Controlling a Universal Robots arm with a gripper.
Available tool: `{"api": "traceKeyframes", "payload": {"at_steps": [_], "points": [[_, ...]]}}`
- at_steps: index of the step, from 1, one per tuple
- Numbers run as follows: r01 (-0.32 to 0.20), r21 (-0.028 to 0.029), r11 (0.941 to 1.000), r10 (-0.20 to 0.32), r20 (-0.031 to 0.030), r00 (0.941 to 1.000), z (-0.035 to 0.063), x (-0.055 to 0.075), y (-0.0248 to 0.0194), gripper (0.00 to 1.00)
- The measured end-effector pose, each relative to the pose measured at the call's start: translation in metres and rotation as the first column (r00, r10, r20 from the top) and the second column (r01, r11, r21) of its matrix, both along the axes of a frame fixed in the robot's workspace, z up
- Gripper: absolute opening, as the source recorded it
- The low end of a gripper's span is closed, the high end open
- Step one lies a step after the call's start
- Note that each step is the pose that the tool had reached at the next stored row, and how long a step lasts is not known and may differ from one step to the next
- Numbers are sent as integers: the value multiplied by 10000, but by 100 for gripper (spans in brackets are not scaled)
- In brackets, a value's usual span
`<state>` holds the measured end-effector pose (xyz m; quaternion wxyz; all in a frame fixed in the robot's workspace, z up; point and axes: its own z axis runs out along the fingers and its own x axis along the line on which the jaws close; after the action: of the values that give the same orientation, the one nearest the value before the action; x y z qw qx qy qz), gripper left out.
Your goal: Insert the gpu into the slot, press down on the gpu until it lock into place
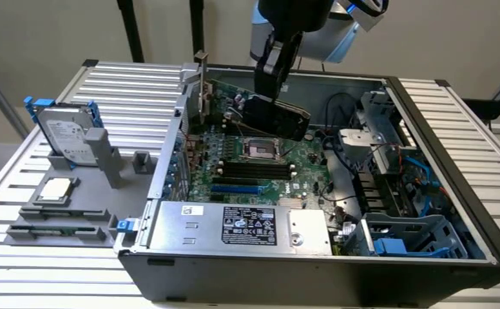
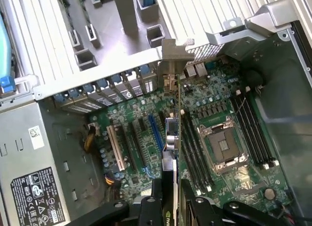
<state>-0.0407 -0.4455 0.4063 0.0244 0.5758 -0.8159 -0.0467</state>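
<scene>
One open computer case (image 1: 319, 277) lies on the slatted table (image 1: 121, 84). It holds a green motherboard (image 1: 295, 168), a silver power supply (image 1: 232, 225) along its near side, and the bare blue slot (image 1: 235, 190) just beyond that. Over the far part of the board the gripper (image 1: 270, 90) is clamped on the gpu (image 1: 278, 119), which hangs tilted below it, above and well apart from the slot.
</scene>
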Motion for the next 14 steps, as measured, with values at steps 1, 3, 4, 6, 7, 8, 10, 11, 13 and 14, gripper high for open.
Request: {"api": "traceKeyframes", "payload": {"at_steps": [1, 3, 4, 6, 7, 8, 10, 11, 13, 14], "points": [[-133, 49, 9999, 133, 14, 9999, -1, 0, 0, 26], [-370, 131, 9992, 369, 65, 9993, -3, 1, 0, 26], [-489, 166, 9987, 488, 98, 9988, -5, 1, 0, 26], [-752, 194, 9970, 749, 173, 9970, -13, 1, 1, 26], [-896, 192, 9958, 892, 208, 9958, -17, 1, 1, 26], [-1052, 191, 9943, 1048, 232, 9942, -23, 1, 0, 26], [-1397, 187, 9900, 1392, 271, 9899, -34, 0, 0, 26], [-1566, 186, 9875, 1561, 286, 9873, -39, 1, 0, 26], [-1910, 182, 9814, 1903, 315, 9812, -49, 0, 0, 26], [-2058, 179, 9784, 2051, 340, 9781, -54, 0, 0, 26]]}}
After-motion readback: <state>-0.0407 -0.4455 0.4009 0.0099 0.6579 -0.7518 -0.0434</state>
